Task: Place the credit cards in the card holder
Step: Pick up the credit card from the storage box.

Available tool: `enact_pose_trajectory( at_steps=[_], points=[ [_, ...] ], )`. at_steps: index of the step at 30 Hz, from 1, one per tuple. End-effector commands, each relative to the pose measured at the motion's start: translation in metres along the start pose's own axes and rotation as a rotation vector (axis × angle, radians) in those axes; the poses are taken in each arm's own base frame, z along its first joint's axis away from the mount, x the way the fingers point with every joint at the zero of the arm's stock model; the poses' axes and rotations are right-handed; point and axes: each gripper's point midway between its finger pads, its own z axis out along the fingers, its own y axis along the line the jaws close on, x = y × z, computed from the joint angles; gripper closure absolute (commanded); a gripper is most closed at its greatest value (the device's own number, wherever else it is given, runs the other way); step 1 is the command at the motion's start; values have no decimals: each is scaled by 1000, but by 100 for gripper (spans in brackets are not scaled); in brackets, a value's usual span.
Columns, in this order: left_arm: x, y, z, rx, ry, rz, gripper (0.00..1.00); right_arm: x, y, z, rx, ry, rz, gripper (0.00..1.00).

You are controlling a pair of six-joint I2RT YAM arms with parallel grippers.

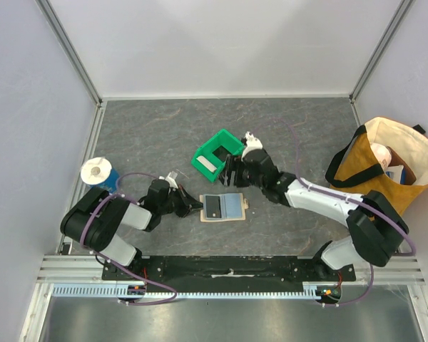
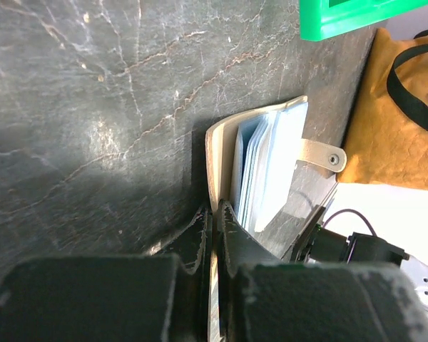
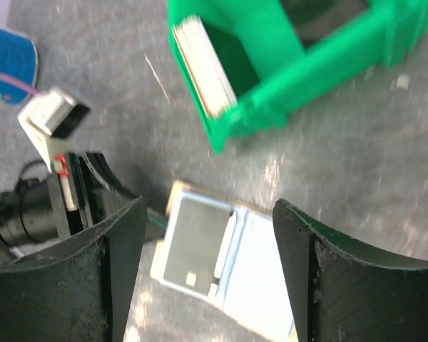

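The tan card holder (image 1: 223, 207) lies open on the grey table, with a dark card (image 1: 212, 207) on its left half and a light blue sleeve (image 1: 233, 206) on its right half. My left gripper (image 1: 196, 208) is shut on the holder's left edge; the left wrist view shows its jaws (image 2: 215, 208) pinching the holder's flap (image 2: 221, 153), with light blue sleeves (image 2: 267, 171) and the snap strap (image 2: 333, 159) beyond. My right gripper (image 1: 232, 171) is open and empty, hovering over the holder (image 3: 221, 263). A whitish card (image 3: 203, 68) stands in the green bin (image 3: 285, 57).
The green bin (image 1: 217, 154) sits just behind the holder. A tan and white tote bag (image 1: 385, 164) stands at the right; it also shows in the left wrist view (image 2: 392, 121). A blue and white roll (image 1: 100, 173) stands at the left. Enclosure walls surround the table.
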Motion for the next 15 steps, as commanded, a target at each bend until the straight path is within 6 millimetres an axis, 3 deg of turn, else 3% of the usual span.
enact_pose_trajectory(
  at_steps=[1,10,15],
  points=[
    [18,64,-7,-272,43,-3,98,-57,21,10,-61,-28,-148,21],
    [5,61,-4,-302,20,19,98,-84,17,70,-94,91,-237,20],
    [2,63,-3,-315,14,16,98,-77,16,99,-135,175,-274,19]
  ],
)
